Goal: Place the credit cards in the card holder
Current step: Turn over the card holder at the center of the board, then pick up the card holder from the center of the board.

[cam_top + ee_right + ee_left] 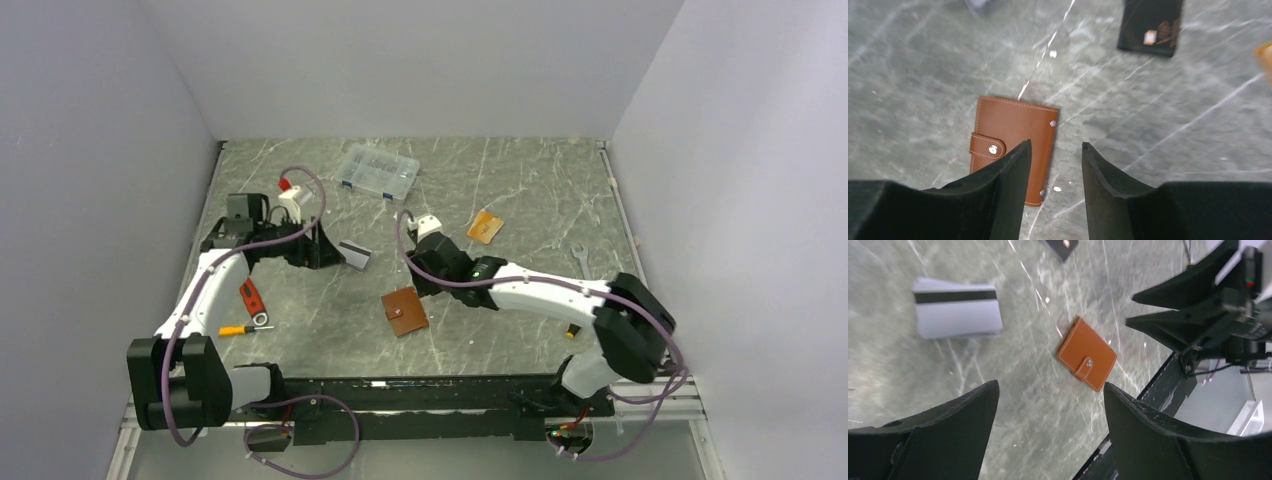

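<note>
Now my right fingers (1098, 170) are hovering half-open, empty, over one long edge of the closed card holder (1008, 125); my left fingers (1128, 410), wide and empty, are hanging farther off.

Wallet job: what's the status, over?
Left gripper, right gripper open, empty. Wallet snapped shut, lying flat. Silver cards, orange card lying outside. Nothing blocks it.

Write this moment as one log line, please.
holder: closed, snapped | grey cards: loose | orange card: loose | left gripper: open, empty | right gripper: open, empty, near holder
</note>
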You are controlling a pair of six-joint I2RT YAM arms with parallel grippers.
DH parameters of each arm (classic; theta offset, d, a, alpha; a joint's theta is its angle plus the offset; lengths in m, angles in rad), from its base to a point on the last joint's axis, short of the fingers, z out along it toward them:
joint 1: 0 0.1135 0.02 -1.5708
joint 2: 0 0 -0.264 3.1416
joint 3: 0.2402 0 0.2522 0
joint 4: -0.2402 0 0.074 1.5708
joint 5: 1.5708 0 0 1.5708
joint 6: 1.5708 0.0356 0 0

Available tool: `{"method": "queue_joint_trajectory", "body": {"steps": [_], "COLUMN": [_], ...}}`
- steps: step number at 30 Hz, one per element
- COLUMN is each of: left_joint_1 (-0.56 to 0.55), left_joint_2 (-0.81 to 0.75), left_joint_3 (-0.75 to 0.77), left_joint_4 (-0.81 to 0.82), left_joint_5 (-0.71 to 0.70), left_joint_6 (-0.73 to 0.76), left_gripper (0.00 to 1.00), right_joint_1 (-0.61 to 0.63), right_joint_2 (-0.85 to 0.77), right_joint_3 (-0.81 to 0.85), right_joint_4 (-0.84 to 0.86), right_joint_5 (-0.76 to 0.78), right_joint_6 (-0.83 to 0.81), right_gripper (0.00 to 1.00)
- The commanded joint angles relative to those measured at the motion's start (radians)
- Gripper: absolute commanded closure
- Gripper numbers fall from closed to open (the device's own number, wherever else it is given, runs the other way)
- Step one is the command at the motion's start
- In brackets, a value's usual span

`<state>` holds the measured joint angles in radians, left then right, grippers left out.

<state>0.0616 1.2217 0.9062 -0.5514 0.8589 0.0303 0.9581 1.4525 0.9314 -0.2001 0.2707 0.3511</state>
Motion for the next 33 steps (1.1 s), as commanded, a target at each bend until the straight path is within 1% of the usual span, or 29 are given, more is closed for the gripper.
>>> {"method": "queue_joint_trajectory", "body": {"steps": [1, 3, 6, 9, 12, 14, 17, 19, 23, 27, 30, 33], "left_joint_1": [-0.096, -0.126, -0.131, -0.131, -0.137, -0.140, -0.169, -0.201, -0.253, -0.323, -0.376, -0.422], "left_joint_2": [-0.022, -0.028, -0.009, 0.045, 0.064, 0.060, 0.059, 0.099, 0.190, 0.223, 0.253, 0.310], "left_joint_3": [-0.087, -0.105, -0.100, -0.061, -0.079, -0.101, -0.099, -0.060, 0.007, -0.022, -0.043, -0.035], "left_joint_4": [0.077, 0.089, 0.110, 0.102, 0.148, 0.182, 0.207, 0.186, 0.185, 0.267, 0.319, 0.332], "left_joint_5": [-0.037, -0.071, -0.091, -0.080, -0.076, -0.061, -0.057, -0.075, -0.091, -0.107, -0.117, -0.124], "left_joint_6": [-0.002, 0.013, 0.024, 0.036, 0.056, 0.085, 0.146, 0.193, 0.190, 0.167, 0.158, 0.147], "left_gripper": [0.19, 0.20, 0.20, 0.21, 0.20, 0.20, 0.17, 0.16, 0.17, 0.18, 0.19, 0.21], "right_joint_1": [-0.017, -0.023, -0.024, -0.024, -0.024, -0.024, -0.025, -0.026, -0.022, -0.025, -0.037, -0.050], "right_joint_2": [0.105, 0.131, 0.154, 0.177, 0.182, 0.155, 0.037, -0.020, -0.059, -0.066, -0.026, 0.007], "right_joint_3": [0.001, -0.003, -0.015, -0.024, -0.038, -0.049, -0.130, -0.188, -0.292, -0.358, -0.364, -0.386], "right_joint_4": [0.075, 0.094, 0.115, 0.119, 0.119, 0.091, 0.092, 0.098, 0.139, 0.234, 0.285, 0.343], "right_joint_5": [-0.115, -0.125, -0.139, -0.156, -0.165, -0.164, -0.189, -0.237, -0.305, -0.350, -0.392, -0.411], "right_joint_6": [0.074, 0.087, 0.110, 0.133, 0.153, 0.168, 0.193, 0.218, 0.310, 0.375, 0.393, 0.433], "right_gripper": [0.57, 0.59, 0.61, 0.63, 0.63, 0.60, 0.52, 0.47, 0.39, 0.37, 0.36, 0.37]}}
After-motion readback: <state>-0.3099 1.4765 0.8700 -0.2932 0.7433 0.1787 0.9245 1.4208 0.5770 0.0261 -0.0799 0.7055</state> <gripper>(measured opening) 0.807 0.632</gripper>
